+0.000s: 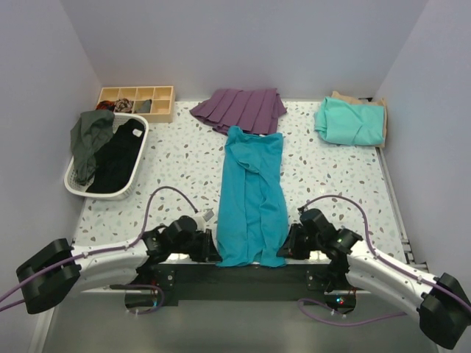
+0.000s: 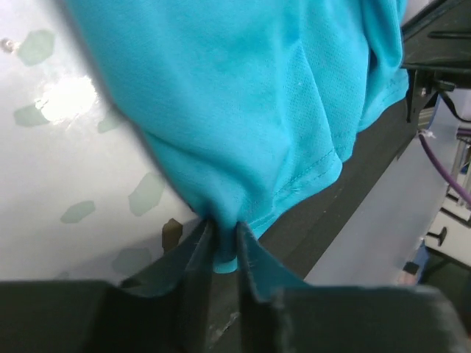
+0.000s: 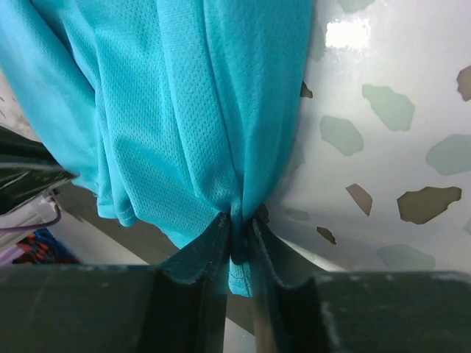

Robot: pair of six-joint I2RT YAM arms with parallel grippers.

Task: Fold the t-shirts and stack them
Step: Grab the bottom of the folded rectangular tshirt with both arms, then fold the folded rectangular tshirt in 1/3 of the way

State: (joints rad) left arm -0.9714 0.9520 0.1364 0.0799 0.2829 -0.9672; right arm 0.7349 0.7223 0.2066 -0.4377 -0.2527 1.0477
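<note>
"Teal-blue t-shirt (image 1: 252, 195), position?"

"Lies lengthwise, stretching straight ahead of both pincers. Left gripper (image 2: 224, 244) and right gripper (image 3: 239, 237) each clamp a near hem corner, one either side; neither arm is nearer."

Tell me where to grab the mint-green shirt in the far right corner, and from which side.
Take the mint-green shirt by its near left corner, coming in from the near left over bare table. It lies folded on the tan shirt, close to the right wall, so that side looks freest. Both the left hand and right hand are shut on the teal shirt.
</note>
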